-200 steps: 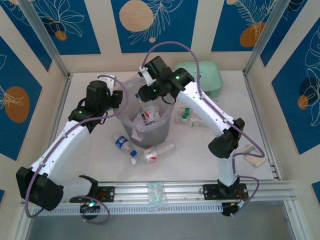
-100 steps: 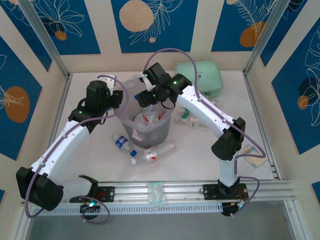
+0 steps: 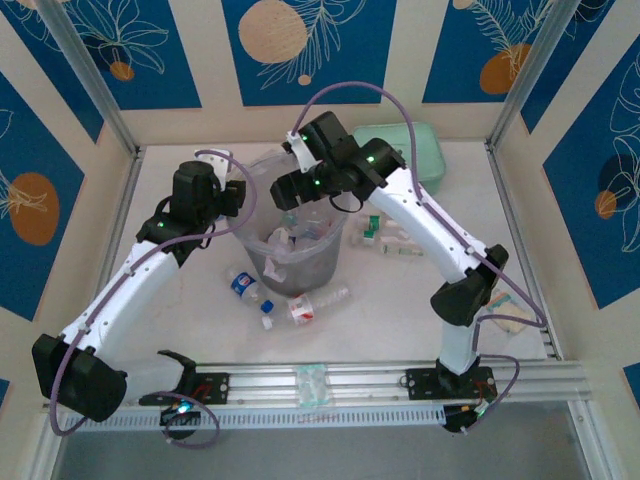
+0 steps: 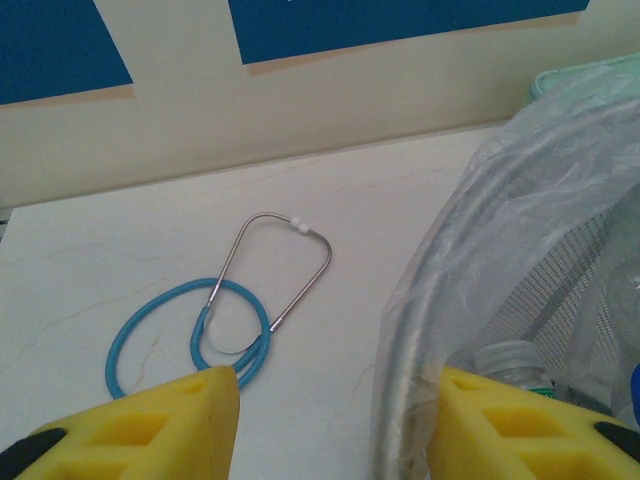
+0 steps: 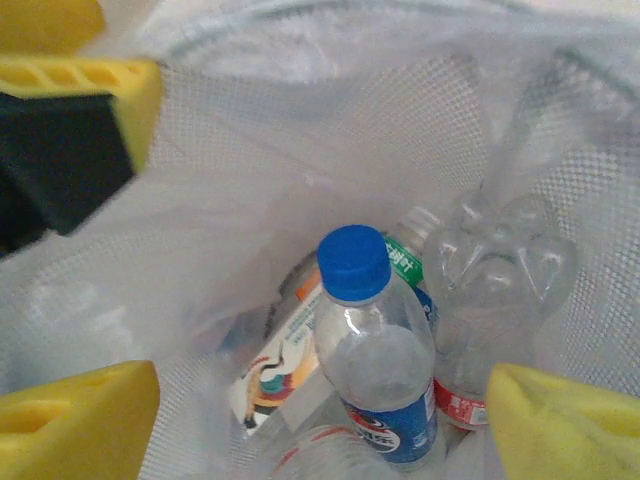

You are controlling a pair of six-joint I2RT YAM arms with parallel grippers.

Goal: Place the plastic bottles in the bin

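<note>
This is a robot test cell in a lab: a white bench (image 3: pixel 400 300) boxed in by aluminium posts (image 3: pixel 85 75) and blue-and-cream printed panels (image 3: pixel 300 45). Two robot arms (image 3: pixel 135 275) are bolted to a slotted metal rail (image 3: pixel 330 380) along its near edge.

- Tall round translucent grey-white bin (image 3: pixel 297 276) stands mid-tabletop (image 3: pixel 385 320), with small clear plastic bottles (image 5: pixel 376 372) lying inside it.
- Two more bottles lie before it, others to its right.
- Mint green zip case (image 3: pixel 425 152) sits behind and right of it; blue-tubed stethoscope (image 4: pixel 205 330) lies to its left.

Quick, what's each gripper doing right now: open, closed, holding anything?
Left gripper: open, jaws straddling the rim of the bin, with a gap showing.
Right gripper: open above the bin, holding nothing; a blue-capped bottle lies below it.
</note>
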